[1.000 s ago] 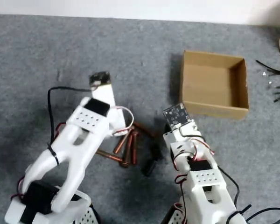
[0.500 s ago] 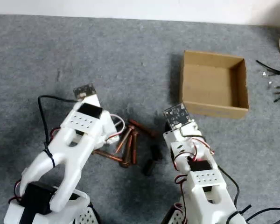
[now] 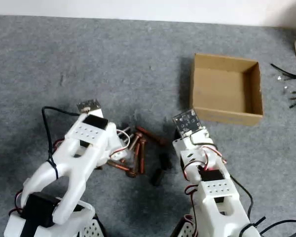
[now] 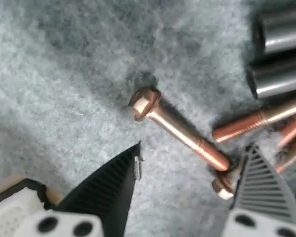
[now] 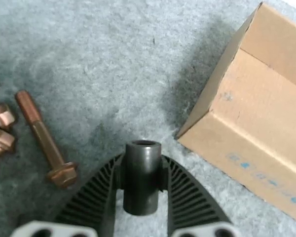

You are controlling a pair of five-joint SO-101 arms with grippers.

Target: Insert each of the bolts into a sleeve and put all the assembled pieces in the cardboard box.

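Left tool (image 4: 193, 150) hangs released, jaws astride a copper bolt (image 4: 176, 129) on the grey table (image 4: 64, 74); best close squarely on its shank, clear of the neighbouring bolts (image 4: 256, 121); right tool (image 5: 142, 165) clenches a black sleeve (image 5: 142, 185) upright, cardboard box (image 3: 227, 116) at its two o'clock.

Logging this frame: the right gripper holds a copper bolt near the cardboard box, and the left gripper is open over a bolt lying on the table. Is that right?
One detail is wrong. The right gripper is shut on a dark sleeve, not a copper bolt, as the right wrist view shows. The rest stands: the cardboard box is close by, and the left gripper is open over a bolt lying on the table.
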